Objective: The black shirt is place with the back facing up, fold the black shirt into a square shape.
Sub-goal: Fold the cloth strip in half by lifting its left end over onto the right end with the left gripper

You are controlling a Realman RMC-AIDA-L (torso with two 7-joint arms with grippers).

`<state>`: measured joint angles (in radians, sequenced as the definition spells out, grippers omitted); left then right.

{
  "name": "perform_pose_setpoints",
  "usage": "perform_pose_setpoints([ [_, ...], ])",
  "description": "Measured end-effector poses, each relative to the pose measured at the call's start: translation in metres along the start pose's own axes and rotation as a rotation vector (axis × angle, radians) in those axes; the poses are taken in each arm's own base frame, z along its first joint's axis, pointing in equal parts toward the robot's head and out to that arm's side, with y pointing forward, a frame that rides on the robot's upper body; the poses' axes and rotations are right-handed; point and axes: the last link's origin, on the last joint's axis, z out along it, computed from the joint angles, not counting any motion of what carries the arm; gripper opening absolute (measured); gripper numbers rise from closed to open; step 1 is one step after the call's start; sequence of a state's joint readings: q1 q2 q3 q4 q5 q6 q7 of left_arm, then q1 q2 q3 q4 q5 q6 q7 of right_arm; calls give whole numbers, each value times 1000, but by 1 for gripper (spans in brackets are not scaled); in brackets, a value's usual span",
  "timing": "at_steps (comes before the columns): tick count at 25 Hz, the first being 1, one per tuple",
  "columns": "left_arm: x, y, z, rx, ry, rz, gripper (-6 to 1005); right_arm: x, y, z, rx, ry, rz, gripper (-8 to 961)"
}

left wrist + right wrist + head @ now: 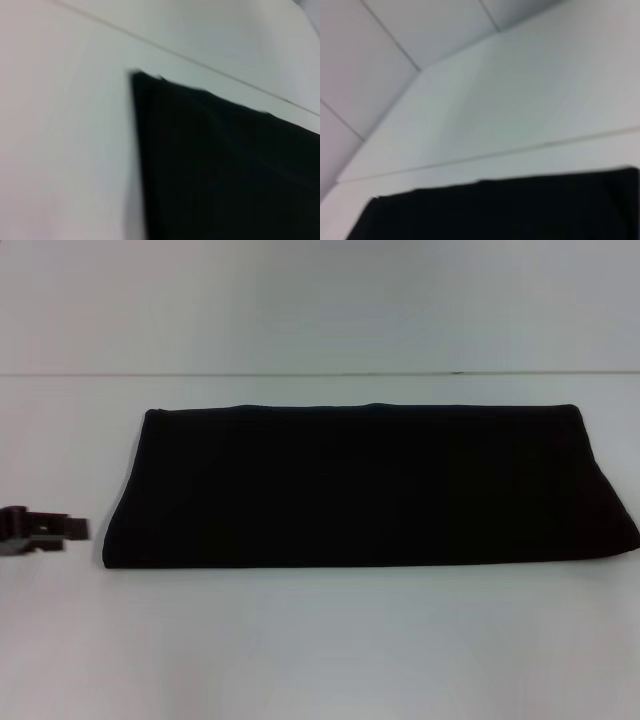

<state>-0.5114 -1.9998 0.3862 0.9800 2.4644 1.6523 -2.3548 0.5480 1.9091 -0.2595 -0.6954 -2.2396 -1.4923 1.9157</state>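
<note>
Left pincer [50,529] is cut off by the head view's left edge; finger state can't be told. Right pincer is not seen in any view. The black shirt [370,488] is clipped at the head view's right edge and cropped in both blurred wrist views.

My table [320,650] is plain white with a thin seam running across it just past the far side. The only thing lying on it is the black shirt [365,488], folded into a long flat strip stretched left to right across the middle.
</note>
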Motion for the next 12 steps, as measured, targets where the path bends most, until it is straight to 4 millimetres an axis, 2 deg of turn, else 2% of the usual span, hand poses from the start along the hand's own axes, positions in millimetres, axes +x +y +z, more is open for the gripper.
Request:
perform_pose_setpoints([
  [2,-1,5,2,-27,-30,-26,240,-5,6,8,-24,-10,-28,551],
  [4,-3,14,12,-78,-112,-105,320,-11,11,18,-34,-7,-52,596],
  [7,-5,24,38,-125,-216,-245,470,-22,18,33,-36,-3,-86,662],
  [12,-6,27,61,-123,-231,-377,712,-33,30,58,-34,23,-149,818],
])
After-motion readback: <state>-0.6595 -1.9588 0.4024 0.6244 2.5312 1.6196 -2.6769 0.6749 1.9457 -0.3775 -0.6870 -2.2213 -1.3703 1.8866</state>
